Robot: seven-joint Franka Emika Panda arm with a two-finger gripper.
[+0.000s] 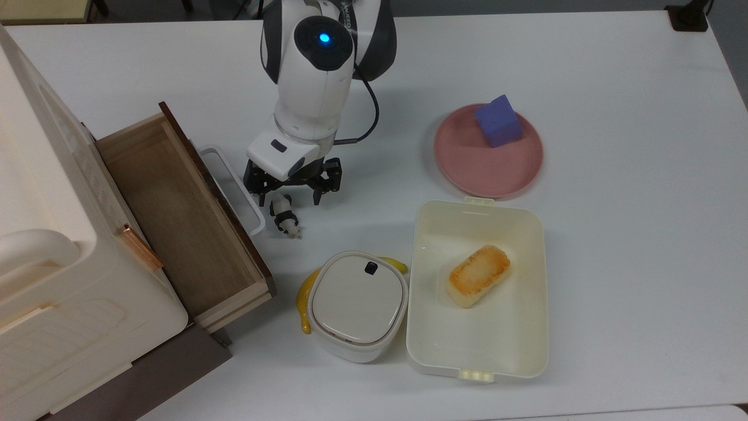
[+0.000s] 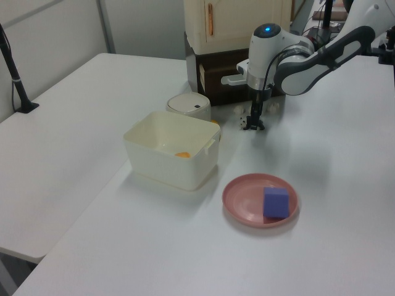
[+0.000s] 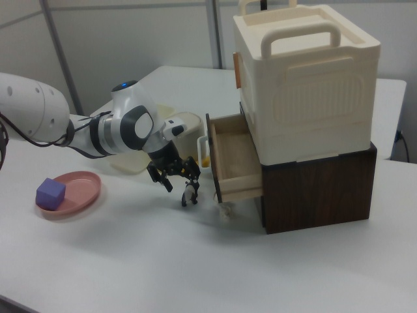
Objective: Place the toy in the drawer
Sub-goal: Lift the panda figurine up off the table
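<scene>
**Toy still on the tabletop, fingers spread above it**

Nearest the lower edge of the top view sit the open cream lunch box point(image 1: 478, 345) with a browned piece of toy food point(image 1: 478, 275) inside, and beside it a small white lidded container point(image 1: 357, 305) resting against a yellow banana point(image 1: 303, 299). None of these belong to the task.

Just beyond them, the toy point(image 1: 284, 217) lies on the white tabletop point(image 1: 613, 234), a tiny black-and-white figurine close to the drawer's white loop handle point(image 1: 234, 186). The gripper point(image 1: 290, 190) hangs right above it with its fingers point(image 1: 317, 188) spread apart and nothing held between them; the toy looks off to one side of the gap rather than centred in it, nearer the finger toward the top view's left.

The drawer point(image 1: 181, 219) stands pulled out from the dark brown cabinet under the cream one, its wooden floor bare and ready. Farther off, a purple cube point(image 1: 498, 120) rests on a pink plate point(image 1: 467, 166), well apart from the work.

My judgement: the grasp is the risky step. With the toy so small and off-centre, closing now could nudge it away or pinch only an end, so it might slip out on the way over the dark front panel point(image 1: 216, 202). The handle is close enough that a descending finger could catch it and shift the drawer.
</scene>
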